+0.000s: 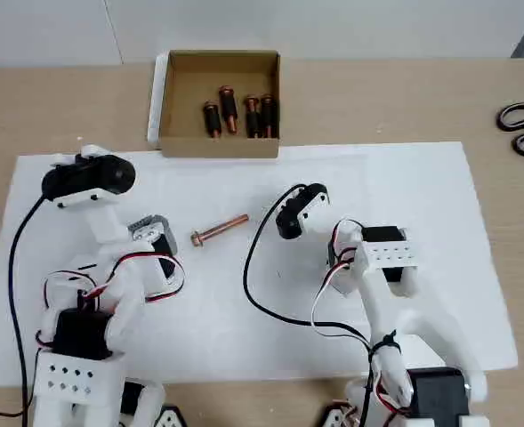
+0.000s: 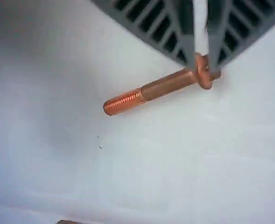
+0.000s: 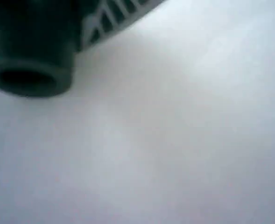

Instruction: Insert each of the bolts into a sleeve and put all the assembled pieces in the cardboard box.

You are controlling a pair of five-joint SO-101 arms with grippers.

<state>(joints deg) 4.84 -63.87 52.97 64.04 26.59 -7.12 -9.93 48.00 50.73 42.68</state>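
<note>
I'm seeing the bolt (image 1: 219, 228) lying flat on the sheet (image 1: 404, 196), apart from the box (image 1: 219, 55). My left gripper (image 2: 203, 65) is sitting at its head; gripping or not, I cannot tell. My right gripper (image 3: 76, 42) is clamping the sleeve (image 3: 32, 56). I'm judging the bolt stiff, smooth and prone to rolling, so I'm favouring a hold on the shank near the head.

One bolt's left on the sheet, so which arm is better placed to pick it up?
Left: the left gripper sits at the bolt's head, while the right gripper is occupied holding a sleeve.
</note>
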